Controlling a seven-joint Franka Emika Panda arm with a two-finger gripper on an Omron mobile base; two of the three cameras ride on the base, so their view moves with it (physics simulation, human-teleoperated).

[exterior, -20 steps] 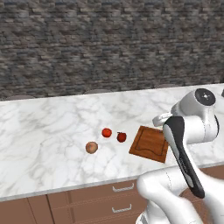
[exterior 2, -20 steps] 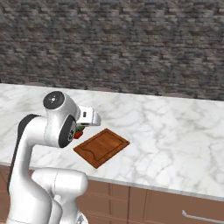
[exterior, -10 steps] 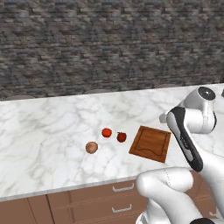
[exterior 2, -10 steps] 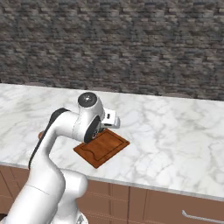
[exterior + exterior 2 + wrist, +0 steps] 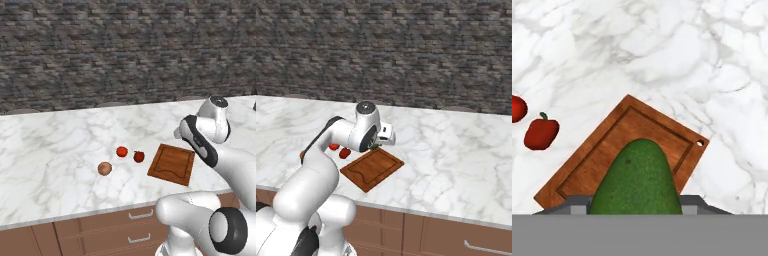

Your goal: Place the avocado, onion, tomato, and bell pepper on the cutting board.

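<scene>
Marble bench [image 5: 55, 145] under a dark stone wall [image 5: 100, 50] carries our cutting board [image 5: 622, 150]. We see the tool [image 5: 376, 145] gripping the avocado [image 5: 637, 182] above the board (not touching it). Bell pepper [image 5: 541, 133], then tomato [image 5: 517, 108], lie beside the board; the onion [image 5: 104, 168] lies beyond them.

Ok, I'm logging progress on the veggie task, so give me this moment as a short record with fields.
held item: avocado, between the gripper fingers, above the cutting board
on the board: nothing yet
onion: on the counter, left of the board
bell pepper: on the counter beside the board
tomato: on the counter, between onion and pepper
still to place: all four
</scene>
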